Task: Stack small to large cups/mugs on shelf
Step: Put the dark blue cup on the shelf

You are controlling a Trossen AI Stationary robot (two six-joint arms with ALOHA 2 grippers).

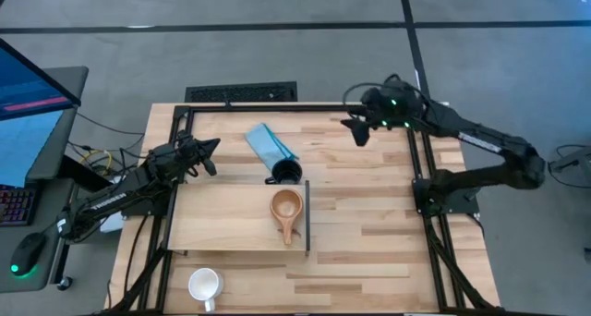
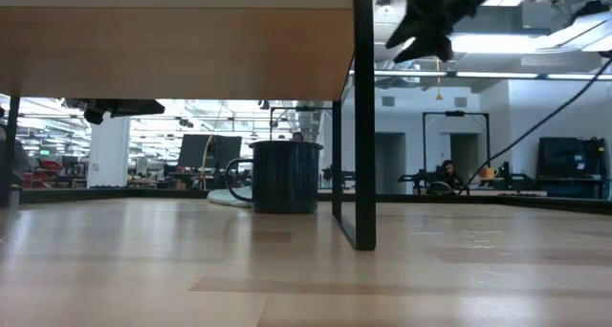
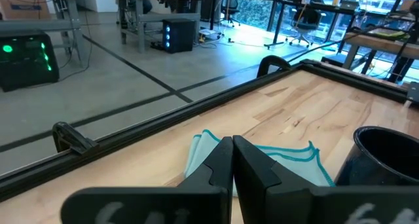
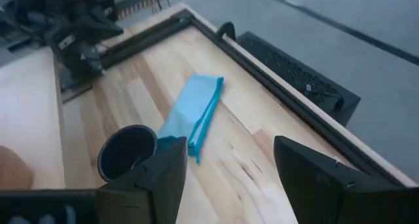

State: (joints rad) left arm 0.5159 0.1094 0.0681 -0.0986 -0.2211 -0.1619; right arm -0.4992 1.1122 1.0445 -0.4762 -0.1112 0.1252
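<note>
Left to right, you have:
- left gripper (image 1: 211, 146), fingers (image 3: 219, 165) pressed together, empty, at the shelf's (image 1: 222, 219) far-left corner;
- white mug (image 1: 204, 284) on the table (image 1: 369, 224), near edge;
- wooden cup (image 1: 286, 207) on the shelf;
- black mug (image 1: 285, 173) beside the blue cloth (image 1: 269, 145), reachable from above;
- right gripper (image 1: 357, 131), fingers wide, over open table.

Closed left gripper (image 3: 232, 160) faces blue cloth (image 3: 262, 160) beside black mug (image 3: 386, 160).

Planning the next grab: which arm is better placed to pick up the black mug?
Probably right: the right gripper is open, its wrist view facing the black mug. The left gripper is shut.
</note>
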